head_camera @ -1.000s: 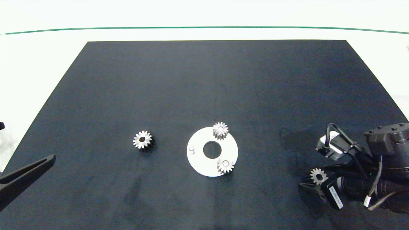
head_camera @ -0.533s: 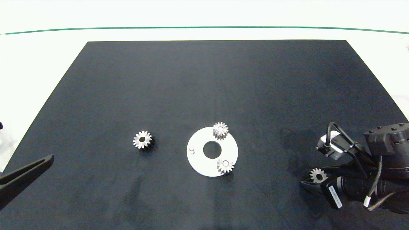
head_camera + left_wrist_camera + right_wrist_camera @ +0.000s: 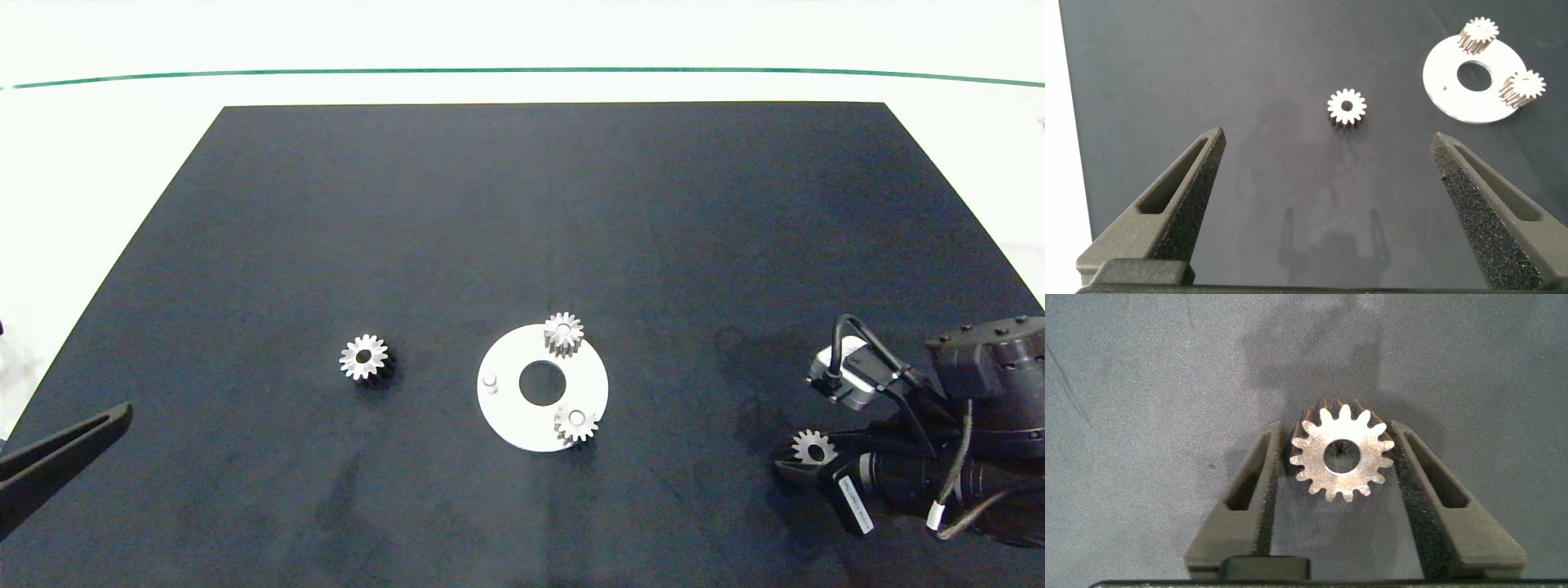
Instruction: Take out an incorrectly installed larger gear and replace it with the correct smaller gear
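The larger gear (image 3: 814,447) (image 3: 1341,452), silver with an open bore, sits between the fingers of my right gripper (image 3: 1339,429) at the mat's near right, and both pads touch its teeth. The smaller gear (image 3: 364,358) (image 3: 1346,105), with a bright face and a dark flank, lies flat on the mat left of the white disc (image 3: 506,416). Two narrower gears (image 3: 563,332) (image 3: 576,423) sit on pegs on the disc. A third peg (image 3: 490,381) at the disc's left side stands bare. My left gripper (image 3: 1327,139) hangs open at the near left, well short of the smaller gear.
A black mat (image 3: 522,212) covers most of the white table, with a green line (image 3: 522,70) running along the far side. The disc has a round centre hole (image 3: 542,383). The right arm's body and cable (image 3: 939,457) fill the near right corner.
The right arm has stayed in place with the larger gear still between its fingers. The left gripper's finger has slid a little back toward the near left corner.
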You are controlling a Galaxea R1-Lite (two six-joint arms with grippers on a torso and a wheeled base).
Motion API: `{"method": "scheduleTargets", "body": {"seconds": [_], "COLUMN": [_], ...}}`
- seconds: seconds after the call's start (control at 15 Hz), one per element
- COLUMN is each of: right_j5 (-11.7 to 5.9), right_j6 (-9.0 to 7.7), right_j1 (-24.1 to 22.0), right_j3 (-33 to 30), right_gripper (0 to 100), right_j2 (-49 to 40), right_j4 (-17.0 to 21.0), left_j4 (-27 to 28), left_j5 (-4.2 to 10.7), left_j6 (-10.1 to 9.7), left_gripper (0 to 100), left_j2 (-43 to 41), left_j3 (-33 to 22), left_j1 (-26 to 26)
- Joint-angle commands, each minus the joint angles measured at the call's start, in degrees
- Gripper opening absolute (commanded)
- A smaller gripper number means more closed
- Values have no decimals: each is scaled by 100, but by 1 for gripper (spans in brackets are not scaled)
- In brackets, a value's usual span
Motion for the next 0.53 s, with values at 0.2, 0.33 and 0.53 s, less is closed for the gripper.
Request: {"method": "scheduleTargets", "body": {"seconds": [0.2, 0.33, 0.53], "right_j5": [-6, -6, -6], "right_j6": [-16, -7, -16], "right_j1": [-2, -2, 7], "right_j3": [-7, 2, 63], "right_gripper": [40, 37, 30], "right_j2": [-4, -12, -4], "right_j4": [-12, -4, -48], "left_j4": [-6, -6, 3], "left_j5": [5, 5, 5], "left_j6": [9, 9, 9], "left_gripper": [100, 100, 100], "left_j2": [-9, -9, -36], "left_j3": [-17, -26, -26], "left_j1": [0, 0, 8]}}
